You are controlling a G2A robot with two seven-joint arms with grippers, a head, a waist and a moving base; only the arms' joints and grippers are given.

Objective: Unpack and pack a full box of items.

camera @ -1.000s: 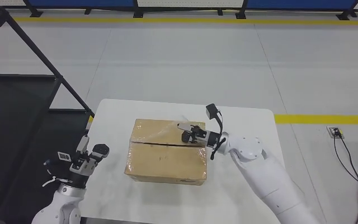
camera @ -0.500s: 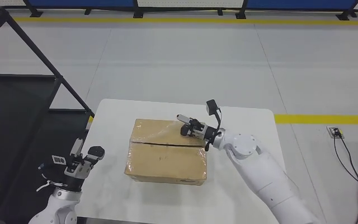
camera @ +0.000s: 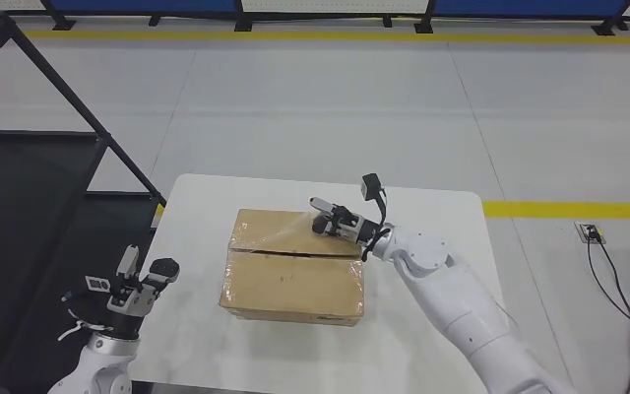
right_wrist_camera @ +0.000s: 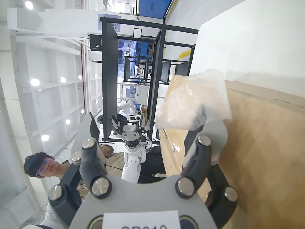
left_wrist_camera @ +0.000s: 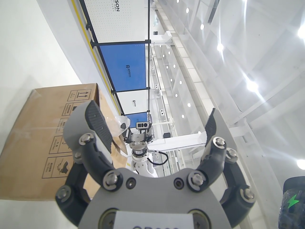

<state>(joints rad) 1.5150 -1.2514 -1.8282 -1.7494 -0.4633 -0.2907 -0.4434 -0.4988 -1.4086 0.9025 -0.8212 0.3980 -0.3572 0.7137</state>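
Two arms flank a brown cardboard box (camera: 295,266) in the middle of a white bench (camera: 433,222). The right end effector (camera: 320,217) lies low over the far edge of the box top, fingers apart, with a crumpled scrap of clear film (right_wrist_camera: 193,103) draped on one finger (right_wrist_camera: 197,132); the left end effector (camera: 138,281) hangs just off the bench's left edge, fingers spread and empty. Pale floor with a yellow line (camera: 295,34) surrounds the bench, and a black frame (camera: 98,136) stands to its left.
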